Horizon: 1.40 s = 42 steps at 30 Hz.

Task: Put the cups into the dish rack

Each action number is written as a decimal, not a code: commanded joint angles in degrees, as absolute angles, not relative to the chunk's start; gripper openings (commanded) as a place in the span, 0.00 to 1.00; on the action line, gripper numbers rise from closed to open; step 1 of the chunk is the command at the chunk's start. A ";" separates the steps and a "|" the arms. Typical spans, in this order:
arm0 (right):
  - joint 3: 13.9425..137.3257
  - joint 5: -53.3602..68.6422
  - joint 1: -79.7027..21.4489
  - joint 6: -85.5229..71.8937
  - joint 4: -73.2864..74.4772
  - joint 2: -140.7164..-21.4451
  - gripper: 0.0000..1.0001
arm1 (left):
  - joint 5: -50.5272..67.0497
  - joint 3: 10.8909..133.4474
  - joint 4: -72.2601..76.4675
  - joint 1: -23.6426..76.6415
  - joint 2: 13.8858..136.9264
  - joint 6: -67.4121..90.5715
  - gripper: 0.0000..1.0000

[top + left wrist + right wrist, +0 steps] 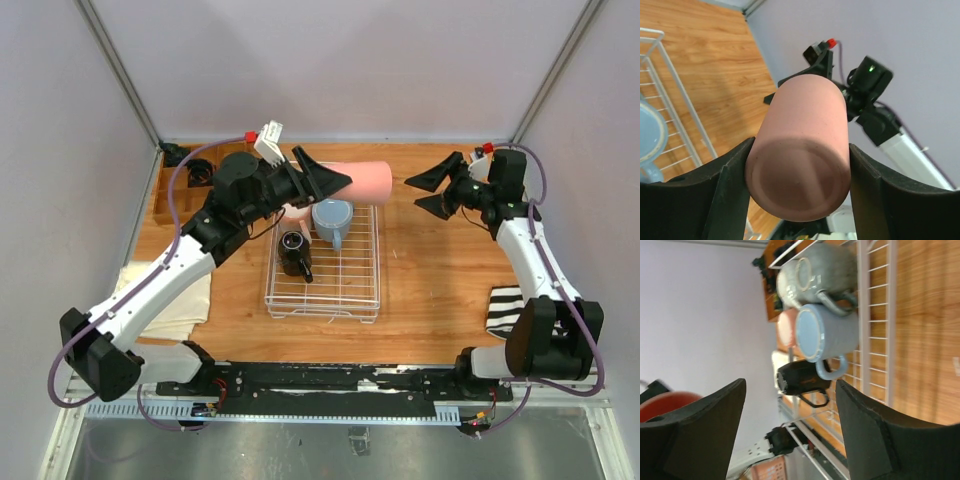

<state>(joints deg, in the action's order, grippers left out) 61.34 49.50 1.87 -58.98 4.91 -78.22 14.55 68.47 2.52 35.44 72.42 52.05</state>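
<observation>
My left gripper [335, 183] is shut on the pink tumbler [365, 180] and holds it on its side in the air over the far end of the white wire dish rack [345, 285]. In the left wrist view the fingers [735, 185] clamp the tumbler's base end [800, 170]. In the rack are a light blue mug [332, 222] and a black mug [295, 252]. The right wrist view also shows a grey-green mug [820, 267] and a pale pink cup [787, 327] there. My right gripper [415, 193] is open and empty, right of the rack, and also shows in its wrist view [790, 385].
A brown wooden tray [172, 190] stands at the far left. A pale cloth [175, 295] lies under the left arm. A black-and-white striped cloth [505, 310] lies near the right arm's base. Bare wood table [430, 280] lies between the rack and the right arm.
</observation>
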 commanded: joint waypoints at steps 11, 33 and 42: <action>75.17 32.71 3.43 -31.08 35.40 -76.71 0.74 | -16.05 82.06 -31.59 50.92 77.73 27.11 0.00; 71.66 35.07 3.43 -32.12 34.07 -76.82 0.76 | -26.86 84.84 -44.66 56.73 87.86 24.45 0.01; 71.19 34.90 3.43 -31.90 34.07 -76.60 0.76 | -30.16 82.96 -44.53 58.62 90.26 23.63 0.01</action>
